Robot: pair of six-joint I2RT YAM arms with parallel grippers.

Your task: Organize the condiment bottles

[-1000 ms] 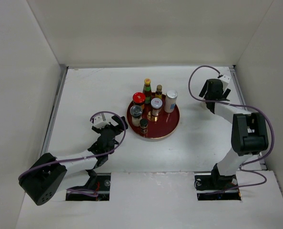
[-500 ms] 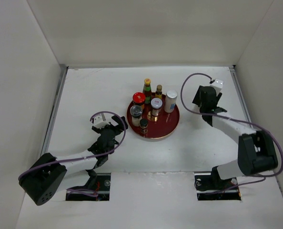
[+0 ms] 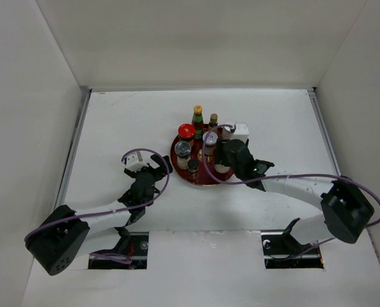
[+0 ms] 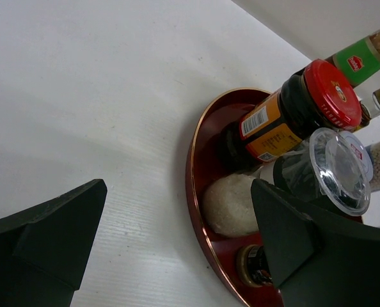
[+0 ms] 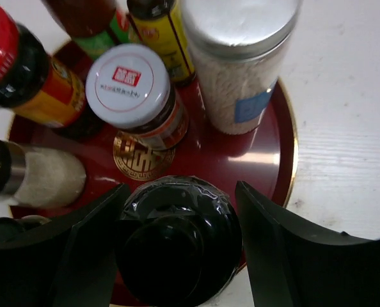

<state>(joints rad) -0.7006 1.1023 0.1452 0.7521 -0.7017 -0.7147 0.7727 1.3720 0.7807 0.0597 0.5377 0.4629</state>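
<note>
The condiment bottles stand on a round dark-red tray (image 3: 228, 180). I see a red-capped jar (image 3: 186, 132), a green yellow-capped bottle (image 3: 197, 116), a white-lidded jar (image 5: 129, 80), a cream silver-topped cylinder (image 5: 241, 64) and a shaker (image 3: 183, 149). My right gripper (image 3: 223, 157) is over the tray's near right part. It is shut on a dark black-capped bottle (image 5: 177, 252), seen from above between the fingers. My left gripper (image 3: 153, 173) is open and empty just left of the tray rim (image 4: 193, 179). The red-capped jar (image 4: 305, 105) and a clear-lidded shaker (image 4: 337, 169) show beyond it.
A gold emblem (image 5: 139, 157) marks the tray's middle. A small dark bottle (image 3: 192, 166) stands at the tray's near left edge. White walls enclose the table on three sides. The right arm's purple cable loops over the tray.
My right arm has swung from the far right of the table leftward to the tray. The left arm has not moved.
</note>
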